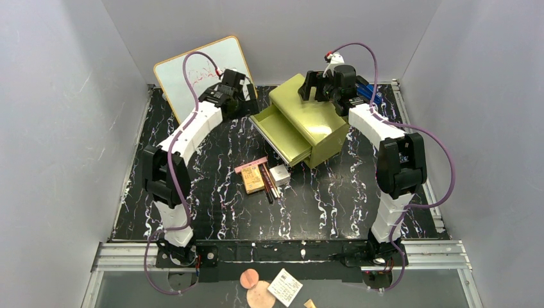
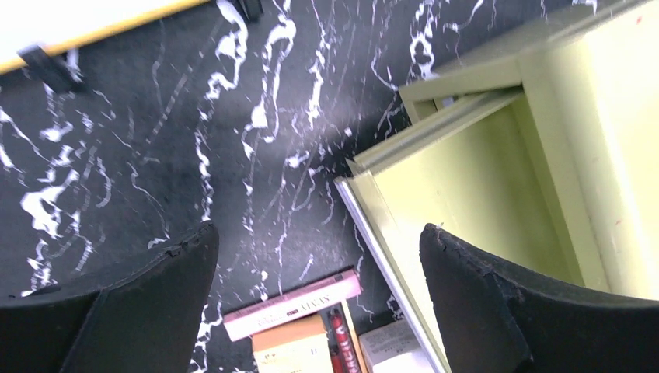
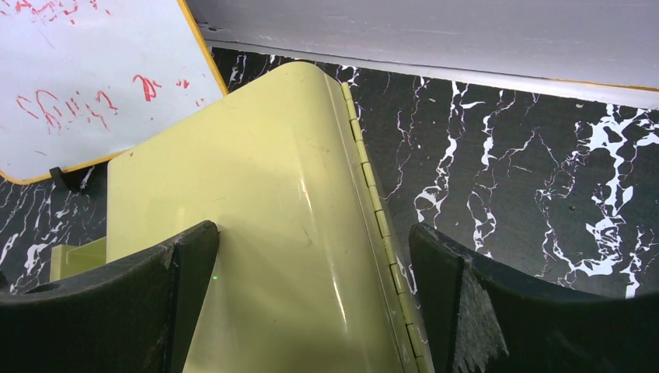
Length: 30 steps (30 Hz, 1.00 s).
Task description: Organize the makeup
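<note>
The makeup lies in a cluster at the table's middle: a thin pink case (image 1: pixel 251 165), a tan-orange palette (image 1: pixel 253 180), slim pencils (image 1: pixel 268 181) and a small white box (image 1: pixel 280 174). The left wrist view shows the pink case (image 2: pixel 291 305), the palette (image 2: pixel 291 350), a dark-red pencil (image 2: pixel 342 346) and the white box (image 2: pixel 392 346) at its bottom edge. My left gripper (image 1: pixel 247 99) (image 2: pixel 319 233) is open and empty, above the table beside the drawer's left corner. My right gripper (image 1: pixel 308 86) (image 3: pixel 312 231) is open and empty, straddling the chest's top back edge.
The olive-yellow chest (image 1: pixel 314 119) (image 3: pixel 256 233) stands at the back centre with its drawer (image 1: pixel 282 135) (image 2: pixel 466 210) pulled out toward the makeup. A whiteboard (image 1: pixel 186 70) (image 3: pixel 85 78) leans on the back wall at the left. Blue items (image 1: pixel 371 93) lie behind the right arm.
</note>
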### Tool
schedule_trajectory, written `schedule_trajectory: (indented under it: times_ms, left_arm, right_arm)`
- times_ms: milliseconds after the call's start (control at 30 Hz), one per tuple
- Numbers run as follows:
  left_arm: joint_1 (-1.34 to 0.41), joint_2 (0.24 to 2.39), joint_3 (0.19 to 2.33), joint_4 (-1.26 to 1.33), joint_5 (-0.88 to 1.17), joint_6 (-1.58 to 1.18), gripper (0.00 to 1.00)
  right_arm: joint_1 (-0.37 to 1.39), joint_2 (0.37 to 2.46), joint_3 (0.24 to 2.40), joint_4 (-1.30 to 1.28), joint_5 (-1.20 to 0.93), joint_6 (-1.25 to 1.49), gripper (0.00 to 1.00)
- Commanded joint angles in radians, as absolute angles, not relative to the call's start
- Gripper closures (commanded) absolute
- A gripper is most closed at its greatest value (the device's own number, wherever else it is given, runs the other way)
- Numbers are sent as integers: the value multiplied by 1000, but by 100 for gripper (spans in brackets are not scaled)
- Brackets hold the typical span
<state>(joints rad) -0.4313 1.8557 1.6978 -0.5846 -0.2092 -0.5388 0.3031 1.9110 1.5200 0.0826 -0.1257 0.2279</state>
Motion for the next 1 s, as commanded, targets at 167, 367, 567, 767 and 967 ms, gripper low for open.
schedule_trajectory:
  times_ms: [167, 367, 567, 767, 967]
  left_arm:
    - [-414, 1695, 1667, -728, -213, -485, 3]
    - [-438, 1497, 1403, -751, -195, -587, 2]
    - [-475, 1302, 1185, -740, -162, -717, 2]
    - [-623, 1275, 1035, -668, -228, -847, 2]
    - [-736, 1378, 1046, -629, -317, -890, 2]
  right_arm:
    - [302, 1988, 1419, -243, -63, 160, 1]
    - [302, 2000, 1422, -234, -72, 162, 1]
    - [302, 2009, 1417, -228, -76, 166, 1]
    - [305, 2014, 1409, -218, -94, 181, 1]
    - [307, 2003, 1404, -228, -83, 173, 1]
